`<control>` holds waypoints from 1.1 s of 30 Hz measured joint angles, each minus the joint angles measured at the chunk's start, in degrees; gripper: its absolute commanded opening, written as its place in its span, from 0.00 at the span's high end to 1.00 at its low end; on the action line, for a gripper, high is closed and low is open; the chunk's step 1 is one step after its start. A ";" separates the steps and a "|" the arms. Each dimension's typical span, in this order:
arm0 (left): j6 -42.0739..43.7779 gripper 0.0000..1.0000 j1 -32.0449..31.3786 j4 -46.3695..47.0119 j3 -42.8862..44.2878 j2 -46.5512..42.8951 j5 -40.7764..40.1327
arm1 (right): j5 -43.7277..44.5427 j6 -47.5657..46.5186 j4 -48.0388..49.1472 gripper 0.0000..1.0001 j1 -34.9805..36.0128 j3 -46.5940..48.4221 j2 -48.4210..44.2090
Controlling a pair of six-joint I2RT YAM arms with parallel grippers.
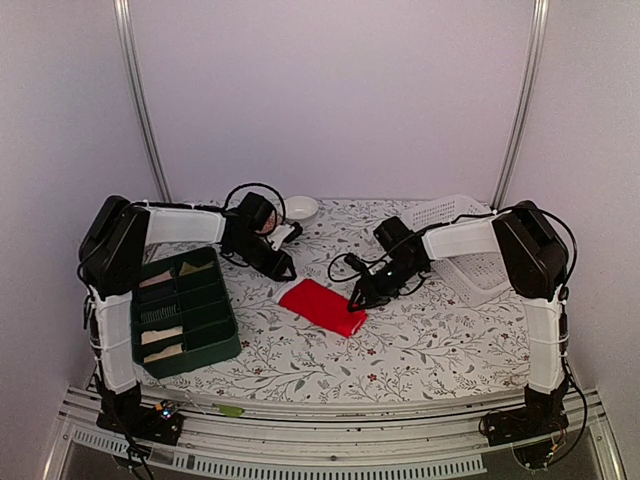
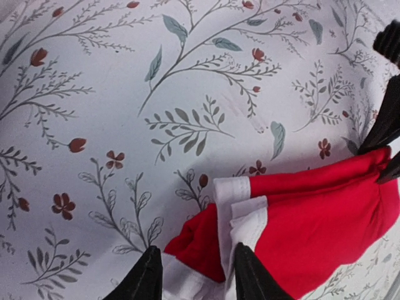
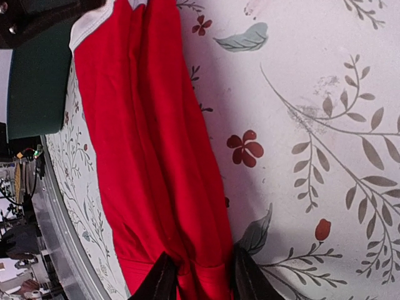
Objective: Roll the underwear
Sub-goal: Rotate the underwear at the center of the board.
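Left wrist view: left gripper [image 2: 199, 278] part-open, straddling white-edged corner of red underwear [image 2: 312, 231], no hold. Right gripper [image 3: 203, 278] pinches bunched far edge between fingertips. Step, likely: folding narrow before rolling. Next: left closes on corner, turns cloth over evenly.

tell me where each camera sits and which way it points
top external: above and behind the bases, looking down on the table; both arms, left gripper and right gripper show.
left wrist: low over the red underwear, looking down; its own fingers at the bottom.
right wrist: low at the cloth's other end, looking along it; its own fingers at the bottom.
shared: all three see the red underwear.
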 measured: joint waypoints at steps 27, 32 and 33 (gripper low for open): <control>-0.55 0.76 -6.14 -10.69 -5.88 -3.65 -6.95 | -14.49 4.52 4.33 0.73 2.60 -16.90 -5.57; -0.39 0.75 -6.19 -10.60 -5.38 -2.89 -6.47 | -15.41 5.55 5.07 0.63 2.93 -17.79 -6.69; -0.42 0.75 -6.19 -10.60 -5.38 -2.89 -6.49 | -15.37 5.68 5.07 0.62 2.93 -17.81 -6.82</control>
